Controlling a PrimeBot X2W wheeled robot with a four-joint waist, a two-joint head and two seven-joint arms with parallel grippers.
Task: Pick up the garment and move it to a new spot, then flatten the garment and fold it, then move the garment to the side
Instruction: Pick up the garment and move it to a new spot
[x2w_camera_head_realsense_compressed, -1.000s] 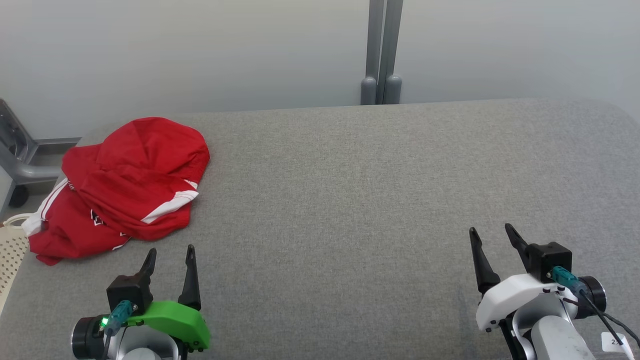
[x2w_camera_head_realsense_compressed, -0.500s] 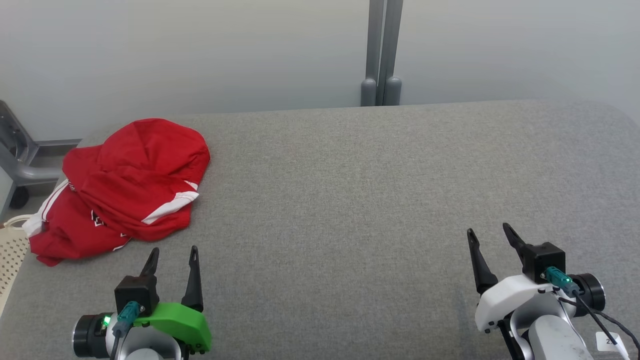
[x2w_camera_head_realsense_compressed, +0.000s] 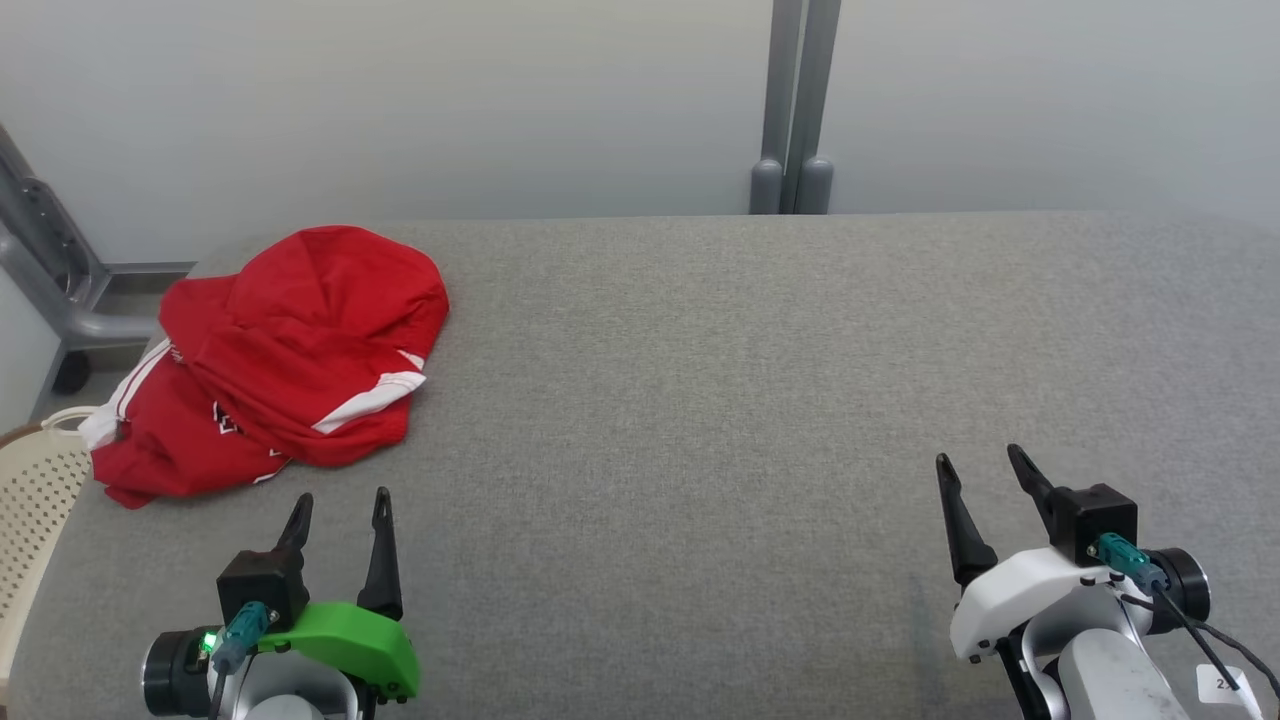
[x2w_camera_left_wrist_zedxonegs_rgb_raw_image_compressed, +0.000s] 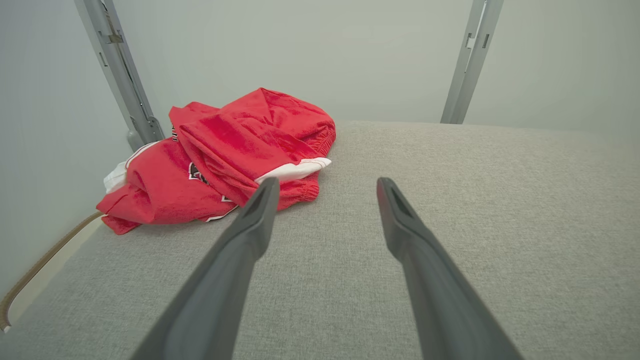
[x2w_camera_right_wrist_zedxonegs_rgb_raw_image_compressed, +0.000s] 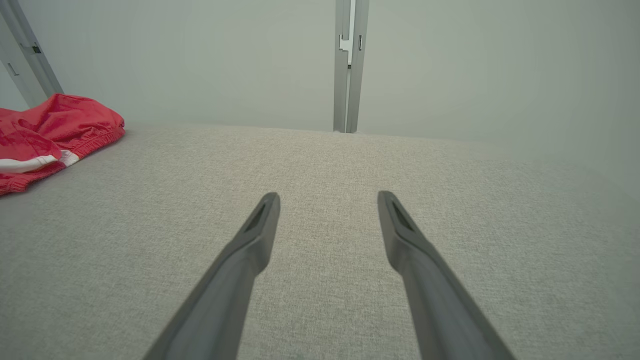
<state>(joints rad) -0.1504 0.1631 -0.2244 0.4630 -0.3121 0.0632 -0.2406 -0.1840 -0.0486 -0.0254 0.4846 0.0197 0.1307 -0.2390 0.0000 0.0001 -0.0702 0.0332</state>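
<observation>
A red garment (x2w_camera_head_realsense_compressed: 280, 350) with white stripes lies crumpled in a heap at the far left of the grey padded table (x2w_camera_head_realsense_compressed: 700, 400). It also lies ahead and to the left in the left wrist view, garment (x2w_camera_left_wrist_zedxonegs_rgb_raw_image_compressed: 225, 150), and at the left edge of the right wrist view, garment (x2w_camera_right_wrist_zedxonegs_rgb_raw_image_compressed: 45, 135). My left gripper (x2w_camera_head_realsense_compressed: 340, 500) hovers open just in front of the heap, nothing between its fingers. Far from the garment, my right gripper (x2w_camera_head_realsense_compressed: 980, 462) stands open and empty at the lower right.
A cream perforated basket (x2w_camera_head_realsense_compressed: 30, 500) sits off the table's left edge. A grey metal frame (x2w_camera_head_realsense_compressed: 60, 290) stands at the back left, and a grey post (x2w_camera_head_realsense_compressed: 795, 110) rises behind the table's far edge against the pale wall.
The head camera has turned left, so the whole picture has shifted right. The garment lies unchanged on the table. Both grippers stay open in about the same places.
</observation>
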